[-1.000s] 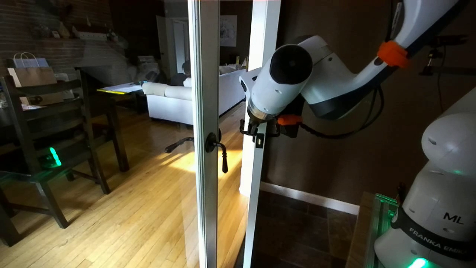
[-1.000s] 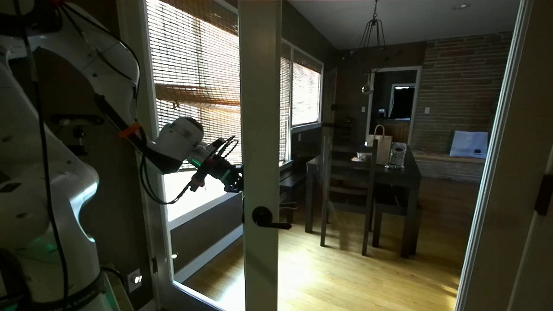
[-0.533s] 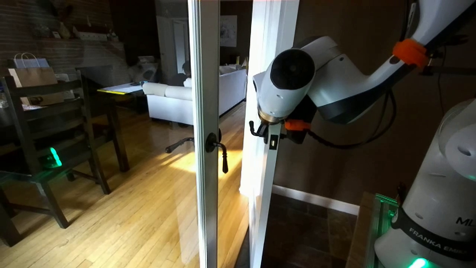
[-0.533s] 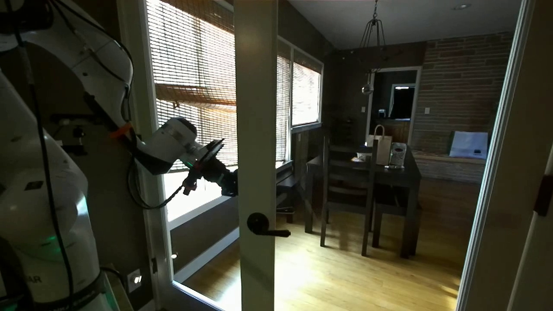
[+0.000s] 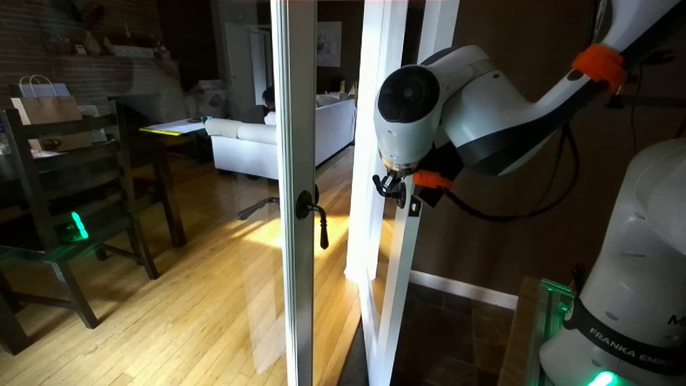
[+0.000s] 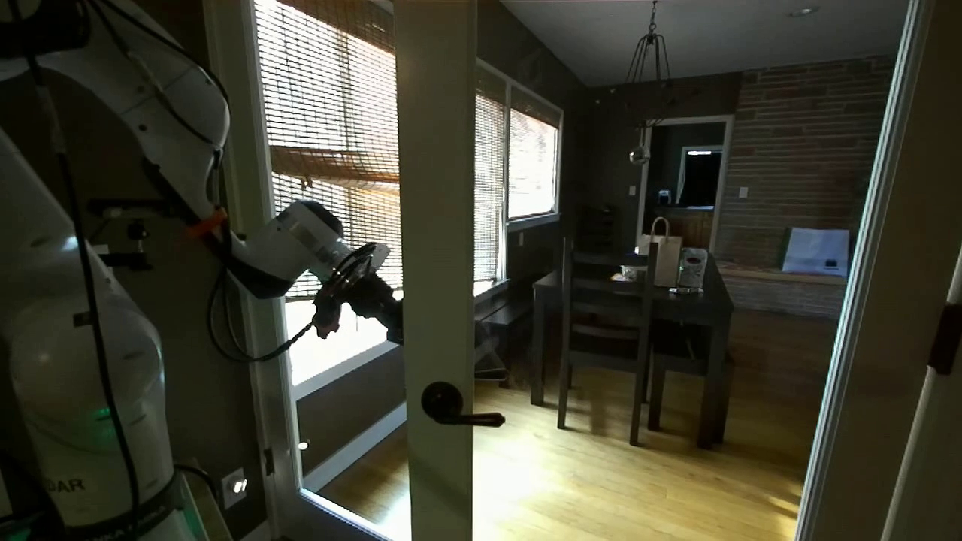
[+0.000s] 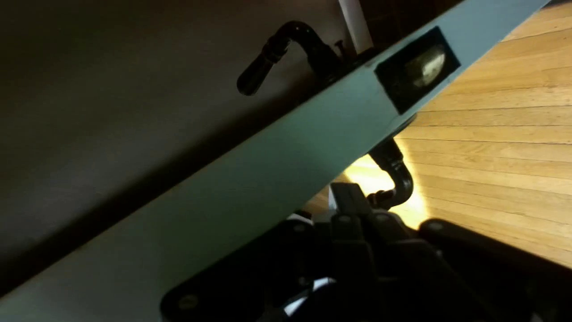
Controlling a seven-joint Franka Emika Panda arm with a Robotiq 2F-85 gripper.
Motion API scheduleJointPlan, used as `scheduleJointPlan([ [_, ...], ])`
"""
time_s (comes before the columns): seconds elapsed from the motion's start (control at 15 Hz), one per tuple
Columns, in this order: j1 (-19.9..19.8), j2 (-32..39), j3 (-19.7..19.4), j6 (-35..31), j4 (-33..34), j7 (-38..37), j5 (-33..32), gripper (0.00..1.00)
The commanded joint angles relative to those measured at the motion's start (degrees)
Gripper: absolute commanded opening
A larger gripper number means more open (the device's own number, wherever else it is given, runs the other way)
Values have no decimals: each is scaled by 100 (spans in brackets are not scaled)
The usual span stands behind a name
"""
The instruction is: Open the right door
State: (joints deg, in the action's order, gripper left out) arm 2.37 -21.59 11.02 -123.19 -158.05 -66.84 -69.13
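Note:
The right door (image 5: 403, 257), a white-framed glass leaf, stands partly open, swung toward the robot. It also shows in an exterior view (image 6: 438, 263) and in the wrist view (image 7: 268, 179), where its narrow edge crosses diagonally past the latch plate (image 7: 422, 71). Dark lever handles show on both faces: one on the room side (image 7: 397, 183) and one on the opposite side (image 7: 286, 49). My gripper (image 7: 359, 203) is shut and empty, its fingers together beside the door's room-side face, close above that lever. In an exterior view the fingertips are hidden behind the door's stile; contact is unclear.
The matching left leaf (image 5: 297, 161) stands with its handle (image 5: 305, 205) facing the gap. A dark chair (image 5: 75, 203), a table (image 6: 714, 300) and a white sofa (image 5: 246, 153) stand in the room beyond. A brown wall (image 5: 471, 236) is behind the arm.
The right door has swung toward the robot, widening the gap between the two leaves. The gripper and arm have moved along with it. The left leaf has not moved.

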Motion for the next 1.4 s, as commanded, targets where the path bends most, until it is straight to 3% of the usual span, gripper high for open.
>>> scheduleJointPlan([
  [0.0,49,-297,-326,509,29,-98,279,0],
  [0.73,-91,-664,-992,1359,51,-107,609,0],
  [1.33,-523,-605,-1593,1384,94,104,737,0],
])
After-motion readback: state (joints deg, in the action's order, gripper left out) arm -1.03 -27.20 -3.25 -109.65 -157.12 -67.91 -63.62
